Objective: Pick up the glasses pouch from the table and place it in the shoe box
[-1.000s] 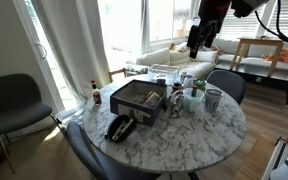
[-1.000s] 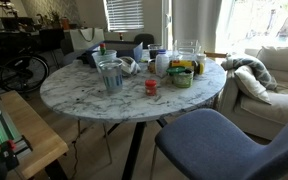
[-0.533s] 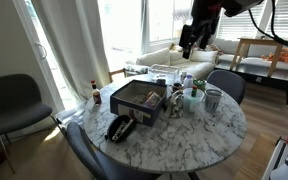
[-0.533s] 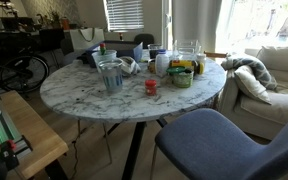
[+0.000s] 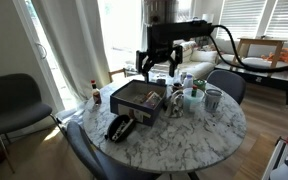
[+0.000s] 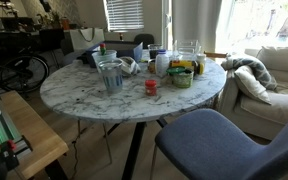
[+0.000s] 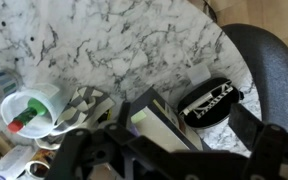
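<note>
At the left of the round white marble table point(image 5: 199, 140) a small dark bottle with a red cap point(image 5: 95, 92) stands by the rim, apart from our work. Next comes the black oblong soft glasses pouch point(image 5: 120, 127), lying flat on bare marble near the front edge, just in front of the box and right beside a small clear plastic piece. We judge that this open spot leaves room for a descent from above.

Behind it sits the low dark navy blue cardboard shoe box point(image 5: 139, 100) with its top open, so the pouch could simply be lowered in. The black Robotiq gripper point(image 5: 154, 68) hangs well above the box's far side. In the wrist view its dark fingers point(image 7: 79, 150) stand wide apart with nothing between them, so we read it as released and empty. To the right a cluster of cups and jars point(image 5: 196, 97) crowds the table.

The pouch point(image 7: 209, 102) has rounded ends and pale lettering across its top. It looks soft, and we expect it to give a little when squeezed.
</note>
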Controlling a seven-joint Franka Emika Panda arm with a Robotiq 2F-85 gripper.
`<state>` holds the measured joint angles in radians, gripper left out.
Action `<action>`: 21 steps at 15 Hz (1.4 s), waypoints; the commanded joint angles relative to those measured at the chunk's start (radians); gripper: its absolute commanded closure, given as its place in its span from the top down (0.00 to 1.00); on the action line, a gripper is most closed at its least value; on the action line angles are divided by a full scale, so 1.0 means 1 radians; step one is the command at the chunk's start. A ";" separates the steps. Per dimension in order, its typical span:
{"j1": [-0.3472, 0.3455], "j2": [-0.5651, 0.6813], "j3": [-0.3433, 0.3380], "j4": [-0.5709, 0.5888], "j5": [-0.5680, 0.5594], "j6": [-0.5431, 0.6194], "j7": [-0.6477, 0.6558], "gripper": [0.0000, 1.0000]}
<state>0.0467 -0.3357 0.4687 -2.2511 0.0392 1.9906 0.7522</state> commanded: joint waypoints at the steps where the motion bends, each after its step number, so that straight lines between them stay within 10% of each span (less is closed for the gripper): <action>1: 0.034 0.156 -0.012 0.021 -0.004 0.090 0.225 1.00; 5: 0.084 0.267 -0.038 -0.008 -0.021 0.247 0.446 1.00; 21: 0.173 0.532 -0.180 0.071 -0.014 0.370 0.494 1.00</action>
<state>0.1789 0.0900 0.3337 -2.2190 0.0302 2.2951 1.1947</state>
